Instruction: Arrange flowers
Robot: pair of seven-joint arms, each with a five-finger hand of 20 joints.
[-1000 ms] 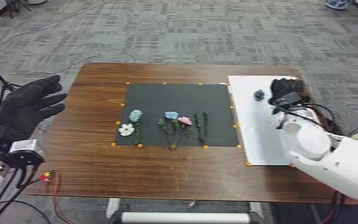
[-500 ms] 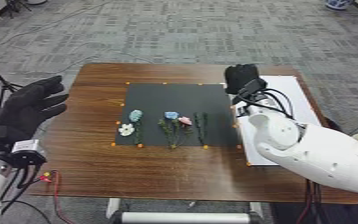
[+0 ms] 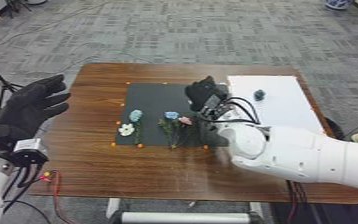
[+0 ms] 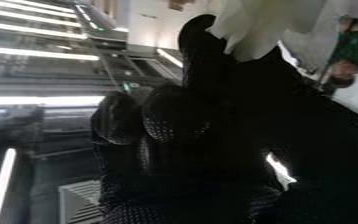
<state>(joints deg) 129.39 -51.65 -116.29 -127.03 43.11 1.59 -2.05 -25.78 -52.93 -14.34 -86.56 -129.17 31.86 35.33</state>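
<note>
Your black-gloved right hand [image 3: 204,94], above the dark mat [image 3: 147,95], has fingers [image 4: 196,47] pinching a white-petalled flower [image 4: 266,25]. Your black-gloved left hand [image 3: 23,107] is relaxed, loosely spread.

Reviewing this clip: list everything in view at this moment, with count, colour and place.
pale teal flower: one, left part of mat
white flower: one, beside it
blue flower: one, mid-mat
pink flower: one, right of the blue
dark teal flower: one, on white sheet
held bloom: one, white, in the right hand, right wrist view
mat: one, dark grey, on table
white sheet: one, table's right side
orange markers: several, around mat and sheet
table: one, brown, centre
floor: grey, beyond table
ceiling lights: several, white, right wrist view
arms: two, white, from bottom edge
left hand: one, black, left of table
right hand: one, black, above mat's right side
</note>
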